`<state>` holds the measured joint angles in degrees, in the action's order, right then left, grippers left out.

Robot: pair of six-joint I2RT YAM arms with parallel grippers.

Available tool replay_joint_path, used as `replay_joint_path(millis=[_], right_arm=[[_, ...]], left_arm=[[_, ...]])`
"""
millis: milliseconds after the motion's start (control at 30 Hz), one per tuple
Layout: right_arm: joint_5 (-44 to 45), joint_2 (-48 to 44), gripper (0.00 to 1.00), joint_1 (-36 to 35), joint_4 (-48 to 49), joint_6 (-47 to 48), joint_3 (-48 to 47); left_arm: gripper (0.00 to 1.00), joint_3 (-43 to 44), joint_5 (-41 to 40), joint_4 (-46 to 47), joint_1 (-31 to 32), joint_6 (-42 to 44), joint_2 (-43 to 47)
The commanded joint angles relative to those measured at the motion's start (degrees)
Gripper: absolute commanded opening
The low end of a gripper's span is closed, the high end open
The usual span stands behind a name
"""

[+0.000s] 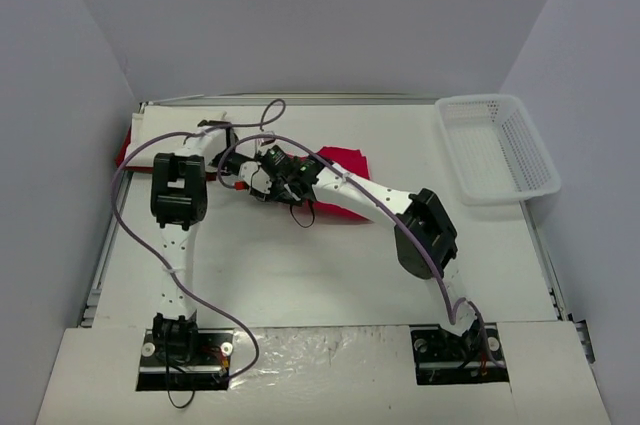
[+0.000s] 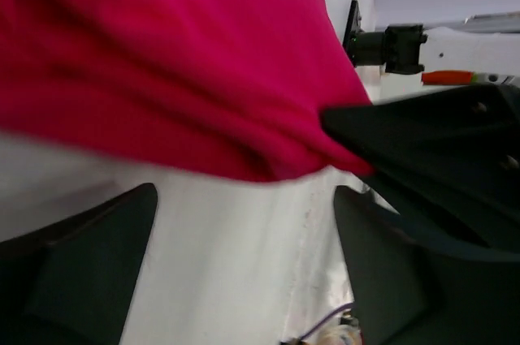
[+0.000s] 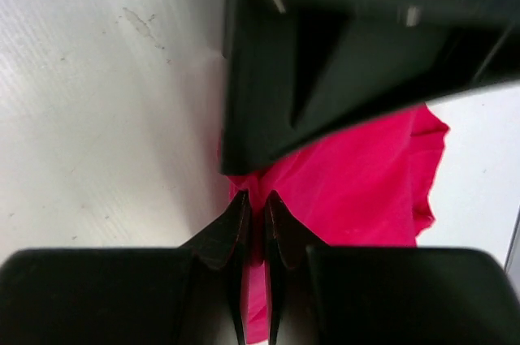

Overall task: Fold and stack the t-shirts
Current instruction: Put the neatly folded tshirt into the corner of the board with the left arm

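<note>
Risk of a one-point hold on the red shirt

Nearest to us, the right pincer (image 3: 257, 199) was clamped tight on a thin fold at the edge of the red t-shirt (image 3: 357, 191), with very little cloth between its jaws. We judged that so small a bite could slide free as soon as the arm pulled, and the fold would be lost.

Just beside it stood the left pincer (image 2: 244, 199), its jaws wide and nothing between them. The cloth's edge lay just off the gap, not in it. The two heads were almost touching, and the left one's black body crowded the right wrist's view. We thought a careless move by either could knock the other, or snag one of the purple cables (image 1: 283, 105) looping over them.

Beyond them the shirt lay bunched in the middle of the tabletop (image 1: 300, 265), partly hidden under the right arm. With only one corner held, we reckoned a lift would let it hang and twist rather than lie flat.

Farther back, at the left edge, lay a folded stack, a white t-shirt (image 1: 125, 152) on top with red showing beneath; a drag that way could rumple it. The white basket (image 1: 497, 145) sat well apart at the far right.
</note>
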<state>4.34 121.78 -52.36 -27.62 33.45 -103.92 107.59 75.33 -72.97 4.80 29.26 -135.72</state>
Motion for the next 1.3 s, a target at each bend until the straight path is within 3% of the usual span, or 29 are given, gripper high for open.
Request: replay_joint_path(millis=[0, 167, 367, 900, 1167, 1267], right_arm=[[1.46, -4.44, 0.0, -1.34, -2.44, 0.83, 1.79], [2.43, -3.39, 0.0, -1.43, -2.44, 1.44, 1.97], [2.69, -1.63, 0.0, -2.31, -2.62, 1.44, 1.7], [5.94, 0.74, 0.0, -7.32, -3.67, 2.14, -1.11], [6.91, 2.41, 0.0, -7.41, -3.5, 2.41, -1.55], [7.61, 2.59, 0.0, -7.41, -3.58, 2.67, -1.73]], left_arm=[[0.94, 6.82, 8.42, -22.28, 1.53, 14.16, -6.01], [0.94, 7.2, 11.5, -22.48, 1.62, 14.86, -11.05], [0.94, 5.88, 13.96, -22.48, 1.27, 16.09, -10.27], [0.94, 10.52, 12.12, -22.48, 3.11, 14.6, -13.78], [0.94, 15.19, 9.14, -18.88, 3.11, 8.54, -16.15], [0.98, 14.23, 5.63, -11.96, 3.46, 1.44, -15.63]])
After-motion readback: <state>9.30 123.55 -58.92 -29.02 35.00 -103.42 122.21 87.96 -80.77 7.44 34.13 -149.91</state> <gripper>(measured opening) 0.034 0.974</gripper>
